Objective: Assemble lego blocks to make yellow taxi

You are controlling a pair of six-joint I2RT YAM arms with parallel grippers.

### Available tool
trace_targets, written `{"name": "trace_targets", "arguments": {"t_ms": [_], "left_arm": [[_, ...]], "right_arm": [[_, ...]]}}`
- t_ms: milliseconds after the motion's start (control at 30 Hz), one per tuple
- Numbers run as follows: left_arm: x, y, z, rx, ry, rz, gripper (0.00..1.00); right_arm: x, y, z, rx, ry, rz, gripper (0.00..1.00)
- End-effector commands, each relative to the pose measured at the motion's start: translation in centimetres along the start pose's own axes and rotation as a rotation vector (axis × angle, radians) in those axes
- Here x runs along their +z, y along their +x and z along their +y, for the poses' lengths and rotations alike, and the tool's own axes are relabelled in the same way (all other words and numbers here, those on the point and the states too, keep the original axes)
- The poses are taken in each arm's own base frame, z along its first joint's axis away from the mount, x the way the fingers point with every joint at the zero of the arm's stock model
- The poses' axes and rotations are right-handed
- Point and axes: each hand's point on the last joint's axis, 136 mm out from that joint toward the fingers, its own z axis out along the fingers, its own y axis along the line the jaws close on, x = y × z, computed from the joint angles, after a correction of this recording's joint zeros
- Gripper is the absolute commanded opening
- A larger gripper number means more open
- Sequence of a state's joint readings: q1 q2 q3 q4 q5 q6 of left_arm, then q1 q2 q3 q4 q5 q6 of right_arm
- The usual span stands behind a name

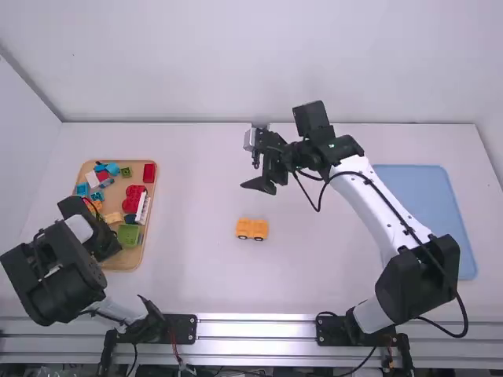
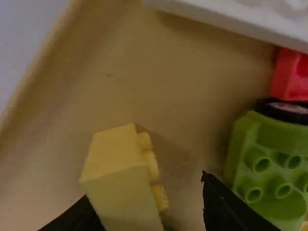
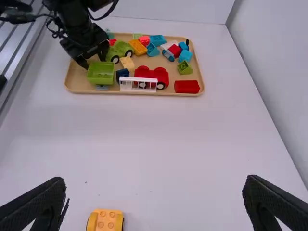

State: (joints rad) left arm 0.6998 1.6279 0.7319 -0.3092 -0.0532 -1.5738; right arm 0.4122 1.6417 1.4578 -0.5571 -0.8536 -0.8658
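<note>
In the high view, my left gripper (image 1: pixel 107 245) is low over the wooden tray (image 1: pixel 154 196). In the left wrist view, a pale yellow brick (image 2: pixel 118 159) lies on its side, studs sideways, between the spread fingers of my left gripper (image 2: pixel 146 192). My right gripper (image 1: pixel 263 174) is above the table beyond the orange-yellow wheeled base (image 1: pixel 252 228). The right wrist view has my right gripper (image 3: pixel 155 187) wide open and holding nothing, with the studded base (image 3: pixel 107 220) between and below its fingers. Another view of a pale yellow brick (image 3: pixel 127 63) is inside the tray, beside green pieces.
In the tray are a green open box (image 3: pixel 100 73), a white fence piece (image 3: pixel 138 84), a red wheeled piece (image 3: pixel 156 75) and a red brick (image 3: pixel 186 86). A green studded piece (image 2: pixel 269 161) is close to my left gripper. A blue mat (image 1: pixel 420 204) lies at the table's right.
</note>
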Motion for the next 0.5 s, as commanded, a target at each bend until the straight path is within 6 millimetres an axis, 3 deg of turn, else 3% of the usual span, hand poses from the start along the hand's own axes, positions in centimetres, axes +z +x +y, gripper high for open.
{"name": "trace_targets", "arguments": {"t_ms": [0, 267, 467], "left_arm": [[1.0, 0.7, 0.9, 0.019, -0.042, 0.012, 0.48], [1.0, 0.3, 1.7, -0.017, -0.075, -0.017, 0.34], [0.9, -0.1, 2.0, -0.084, -0.087, -0.036, 0.34]], "right_arm": [[-0.8, -1.7, -0.1, -0.035, 0.014, -0.025, 0.98], [-0.8, -1.6, -0.1, -0.034, 0.015, -0.026, 0.98], [-0.8, -1.6, -0.1, -0.031, 0.014, -0.024, 0.98]]}}
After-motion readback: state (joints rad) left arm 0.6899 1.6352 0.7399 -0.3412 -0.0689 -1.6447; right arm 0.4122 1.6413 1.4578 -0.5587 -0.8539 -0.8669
